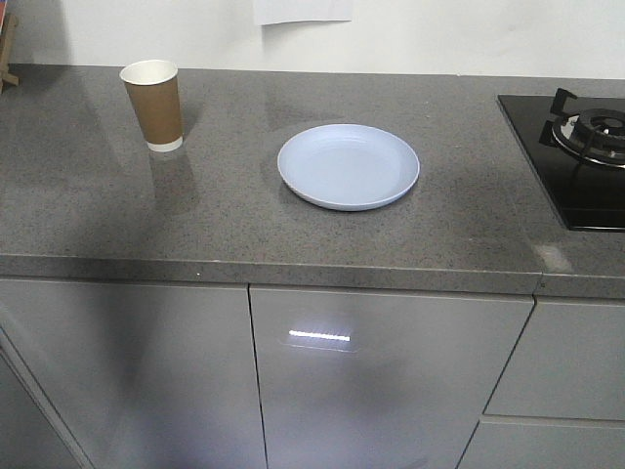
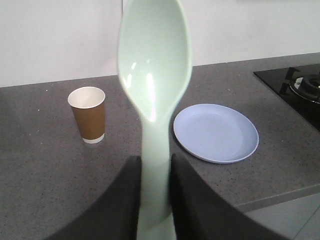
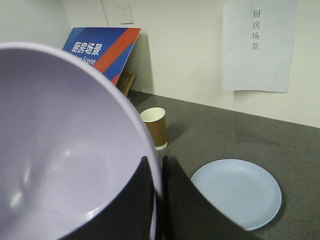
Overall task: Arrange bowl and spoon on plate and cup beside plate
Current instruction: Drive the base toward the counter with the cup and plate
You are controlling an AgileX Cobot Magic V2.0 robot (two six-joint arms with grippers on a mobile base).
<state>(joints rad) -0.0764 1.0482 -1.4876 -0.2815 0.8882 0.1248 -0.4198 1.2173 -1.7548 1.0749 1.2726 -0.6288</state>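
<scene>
Fig.: L gripper [image 2: 155,172] clamps spoon [image 2: 155,75], R gripper [image 3: 156,190] pinches bowl [image 3: 65,150]; plate [image 1: 349,166] bare, cup [image 1: 153,103] at 10 o'clock; all placing apparently pending.

The plate [image 1: 349,166] lies alone in the middle of the counter [image 1: 225,210], with bare surface around it, so it is open from above. The only obstacles are the upright cup [image 1: 152,105], well apart to the left, and the gas hob [image 1: 576,156] at the right edge.
</scene>
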